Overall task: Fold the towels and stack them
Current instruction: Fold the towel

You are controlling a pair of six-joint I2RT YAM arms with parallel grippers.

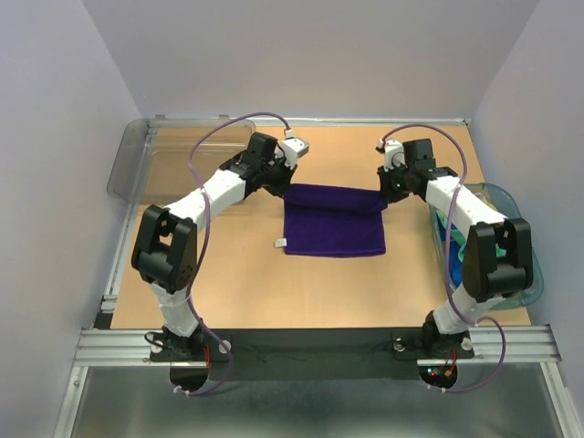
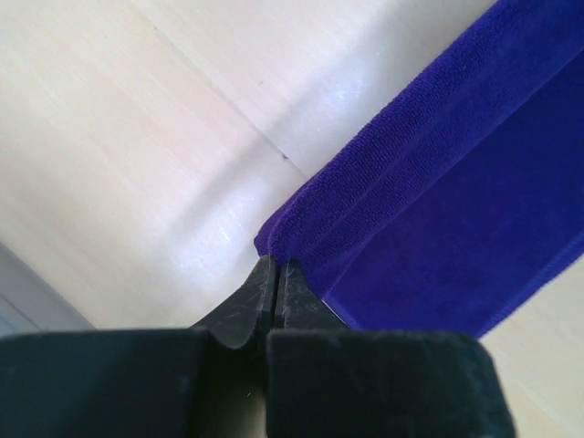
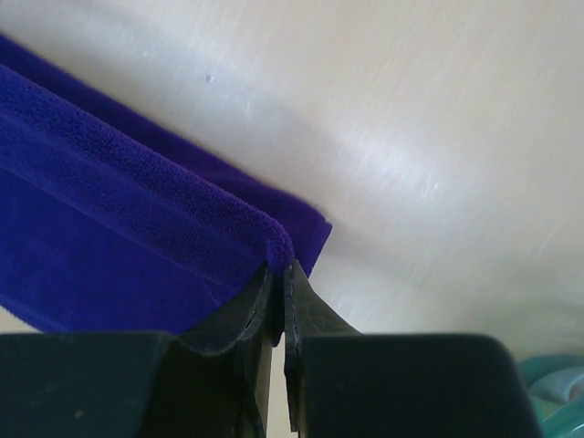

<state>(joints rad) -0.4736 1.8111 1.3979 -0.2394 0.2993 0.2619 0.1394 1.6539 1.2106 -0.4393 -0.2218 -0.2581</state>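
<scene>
Clearly, the left end effector [image 2: 276, 266] is pinched tight on one far corner of the purple towel [image 1: 333, 233], and the right end effector [image 3: 281, 270] nips the other far corner the same way. The far edge spans between them, and the rest lies on the middle of the desk [image 1: 246, 274]. The towel looks light, limp and nappy, and is likely to sag between grips, so the corners are the sound hold.

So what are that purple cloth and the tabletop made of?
The cloth looks like soft terry or microfibre: matte, with a fine looped nap close up. The tabletop seems light wood or wood-look laminate: faint grain and a dull sheen.
</scene>
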